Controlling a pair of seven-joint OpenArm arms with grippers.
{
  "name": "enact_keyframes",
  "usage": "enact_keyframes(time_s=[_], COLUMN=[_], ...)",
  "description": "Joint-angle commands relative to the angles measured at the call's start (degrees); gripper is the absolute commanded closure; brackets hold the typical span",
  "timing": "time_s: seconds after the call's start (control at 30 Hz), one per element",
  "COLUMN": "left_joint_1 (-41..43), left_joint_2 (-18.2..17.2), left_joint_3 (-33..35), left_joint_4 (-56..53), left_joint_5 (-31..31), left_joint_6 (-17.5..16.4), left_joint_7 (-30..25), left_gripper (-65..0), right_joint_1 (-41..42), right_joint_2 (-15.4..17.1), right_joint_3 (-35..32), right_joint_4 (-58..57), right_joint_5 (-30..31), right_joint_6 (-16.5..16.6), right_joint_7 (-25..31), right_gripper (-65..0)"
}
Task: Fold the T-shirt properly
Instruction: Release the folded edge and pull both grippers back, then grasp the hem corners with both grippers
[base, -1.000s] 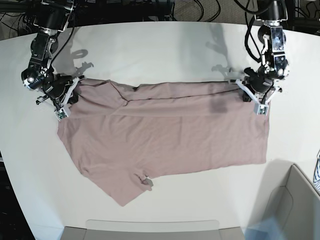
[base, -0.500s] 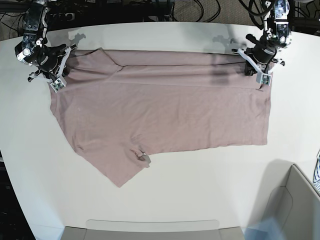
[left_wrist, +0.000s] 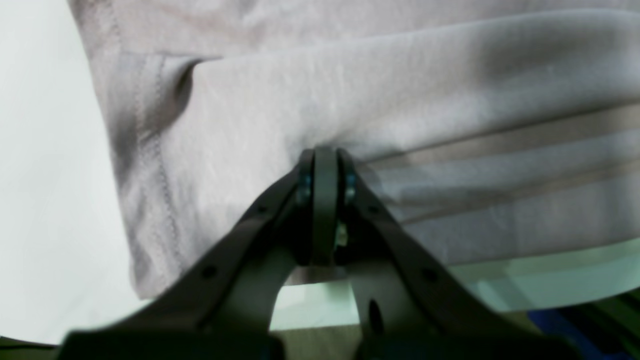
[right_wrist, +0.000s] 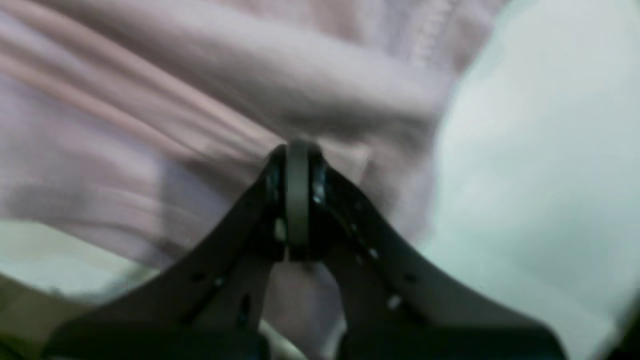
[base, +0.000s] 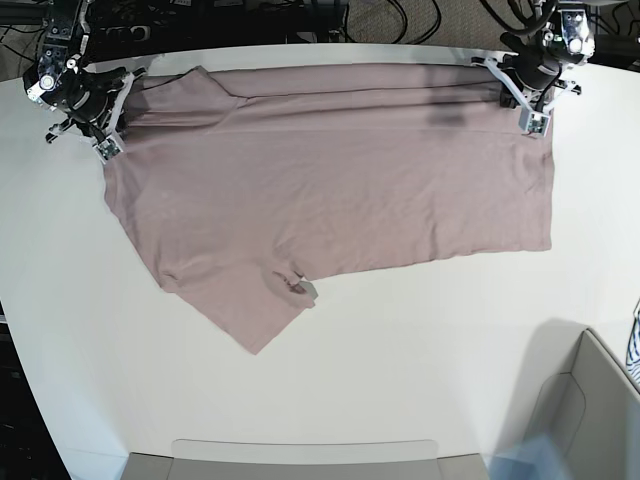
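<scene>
You're in a robotics lab: bare white table (base: 330, 380), black cable tangle (base: 400, 18) behind it, two table-mounted arms.

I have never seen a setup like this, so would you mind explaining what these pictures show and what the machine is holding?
This is a robot with two arms working at a white table. The base view looks down on the whole scene. The other two pictures come from cameras on the wrists, looking along each pincer. A dusty pink T-shirt is held up by its far edge over the table. The left gripper, on the right of the base view, is shut on the shirt's far edge. The right gripper, on the left, is shut on the opposite far corner. In the close-ups the black jaws are pressed together on pink cloth. A grey bin stands at the near right.
</scene>
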Motion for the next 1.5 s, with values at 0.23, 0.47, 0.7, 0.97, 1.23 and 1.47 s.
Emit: enact_keyframes(time_s=[0.23,0.47,0.7,0.97,1.23,1.47], left_joint_1=[-3.8,-5.5,-11.5,-16.1,-16.8,-19.6], left_joint_2=[-0.4,-0.4,-0.4,0.0,-0.3,-0.4], left_joint_3=[-0.3,-0.3,-0.4,-0.4,-0.4,-0.3], left_joint_4=[7.4,10.7,12.5,12.9,12.8,12.8], left_joint_5=[3.2,3.2,3.2,3.2,3.2,3.2], left_joint_6=[1.1,1.1,1.2,1.2,1.2,0.9], left_joint_7=[15.0,16.4,20.0,21.7,21.5,21.5], left_gripper=[0.0,0.0,0.0,0.0,0.0,0.0], right_joint_1=[1.5,10.5,27.6,37.9,28.2,18.9], right_joint_2=[1.1,1.0,0.5,-1.9,-3.5,-7.5], right_joint_3=[2.5,2.9,-11.9,-19.5,-15.2,-9.3], right_joint_4=[9.9,13.9,1.1,-26.4,-18.6,-5.6], right_joint_5=[-1.2,-1.1,-1.4,-4.3,-15.3,-15.9], right_joint_6=[0.6,0.6,0.6,0.6,0.6,0.6], right_joint_7=[-6.9,-9.8,-9.6,-1.0,-0.6,-0.6], right_gripper=[0.0,0.0,0.0,0.0,0.0,0.0])
